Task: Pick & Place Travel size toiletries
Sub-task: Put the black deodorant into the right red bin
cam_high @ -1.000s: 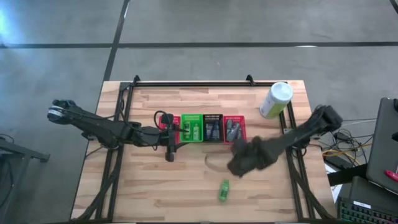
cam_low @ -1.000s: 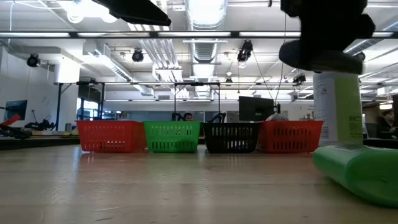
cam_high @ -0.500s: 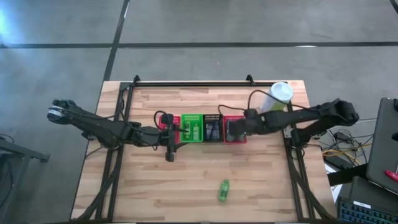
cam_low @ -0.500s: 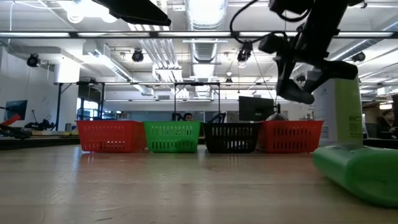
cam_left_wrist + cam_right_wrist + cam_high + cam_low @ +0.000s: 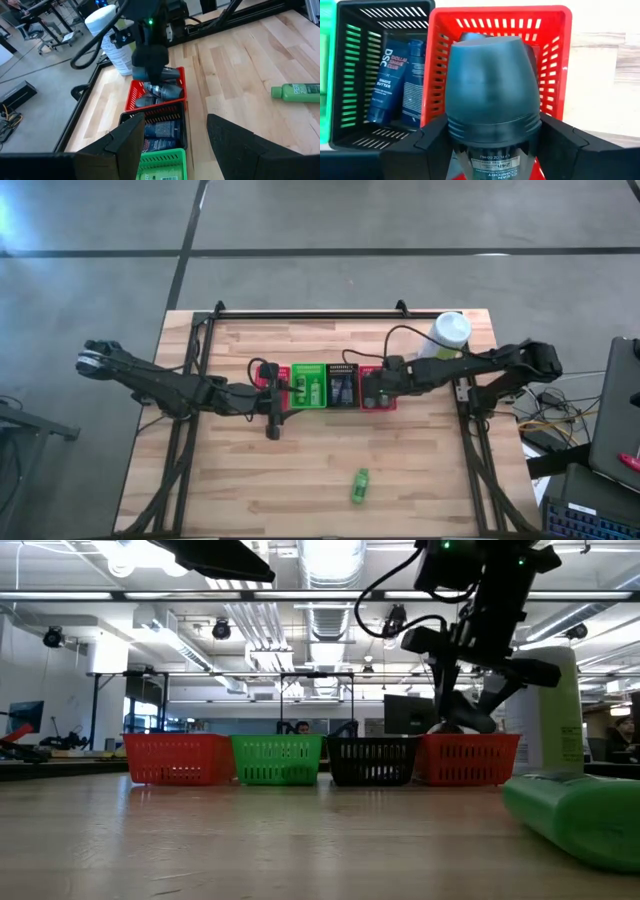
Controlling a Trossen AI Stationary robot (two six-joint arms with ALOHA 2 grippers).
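Observation:
My right gripper (image 5: 372,388) hangs over the right red basket (image 5: 555,60), shut on a grey oval mini bottle (image 5: 492,85). More grey bottles lie in that basket (image 5: 162,91). Dark tubes (image 5: 395,80) lie in the black basket (image 5: 342,385), and green packets in the green basket (image 5: 308,385). One green bottle (image 5: 359,486) lies on its side on the table near the front edge. My left gripper (image 5: 172,145) stands open in the air by the left red basket (image 5: 266,380), holding nothing. My right gripper pinches the grey bottle between its two fingers (image 5: 432,142) at the sides of its body just behind the cap (image 5: 456,134). The fingers come steeply from above. The bottle lies roughly level, cap toward the far edge, over the red basket, lifted clear of the table.
A tall white-and-green canister (image 5: 443,340) stands at the back right, just behind my right arm. The four baskets sit in a row across the table's middle. Bare wood lies in front of them, around the green bottle.
My right gripper has swung from the table's near middle toward the far edge, rolling as it went. It has come down over the right red basket, carrying the grey bottle with it. The green bottle has stayed where it lay.

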